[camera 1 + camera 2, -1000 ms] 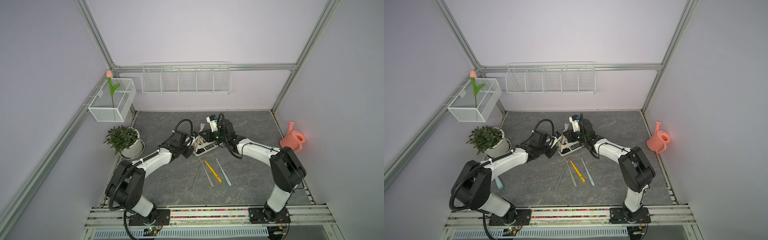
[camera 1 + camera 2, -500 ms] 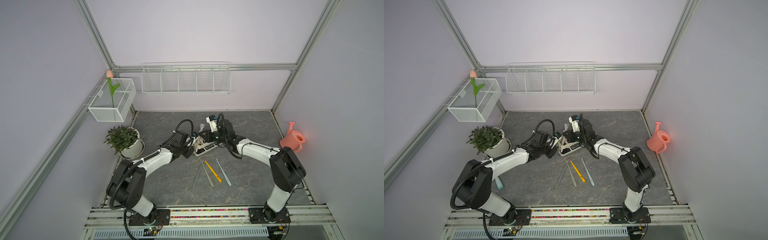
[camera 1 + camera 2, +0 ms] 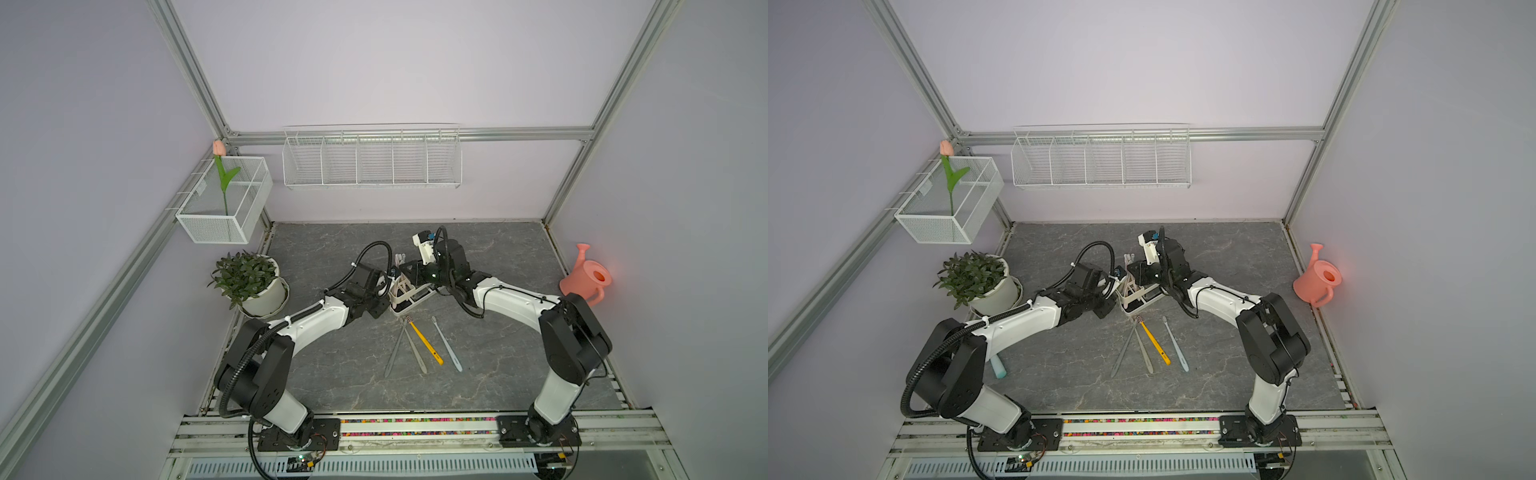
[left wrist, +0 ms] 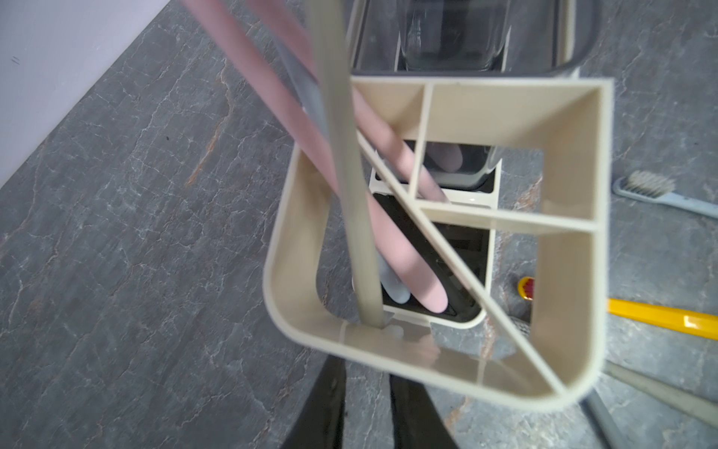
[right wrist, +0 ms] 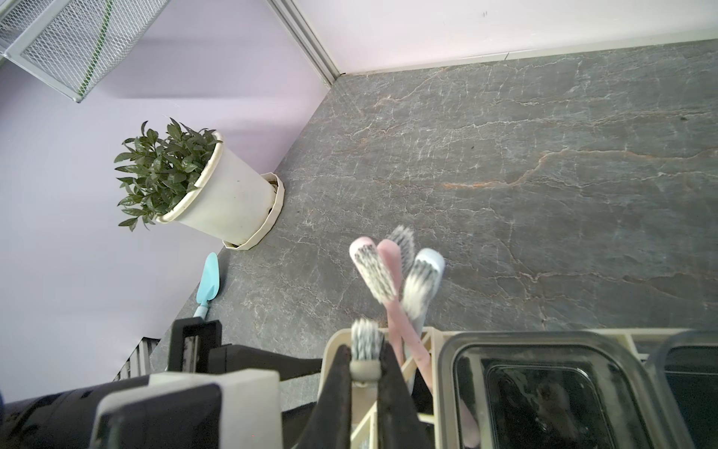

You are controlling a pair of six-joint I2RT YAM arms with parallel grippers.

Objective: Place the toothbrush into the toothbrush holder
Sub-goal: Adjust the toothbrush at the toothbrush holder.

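Note:
The cream toothbrush holder [image 3: 412, 294] [image 3: 1139, 297] stands mid-table between my two grippers. My right gripper [image 5: 365, 352] [image 3: 411, 271] is shut on the head of a beige toothbrush [image 5: 364, 344]. Its handle [image 4: 351, 202] runs down into the holder's end compartment [image 4: 458, 365], which has no cup. Several other toothbrushes, pink [image 5: 373, 272] and pale blue [image 5: 424, 274], stand in the same compartment. My left gripper [image 4: 367, 385] [image 3: 384, 287] sits at that end of the holder, just outside the rim. It is open, with bare floor showing between its fingers [image 4: 328, 408].
Several toothbrushes lie loose in front of the holder, among them a yellow one [image 3: 424, 341] and a pale blue one [image 3: 446, 344]. A potted plant [image 3: 249, 279], a blue trowel [image 5: 208, 283], a pink watering can [image 3: 587, 279], a wall wire basket [image 3: 372, 160] and a mesh box [image 3: 224, 205] surround the floor.
My left gripper's jaws have come apart. Both arms, the holder and the beige toothbrush stay about where they were.

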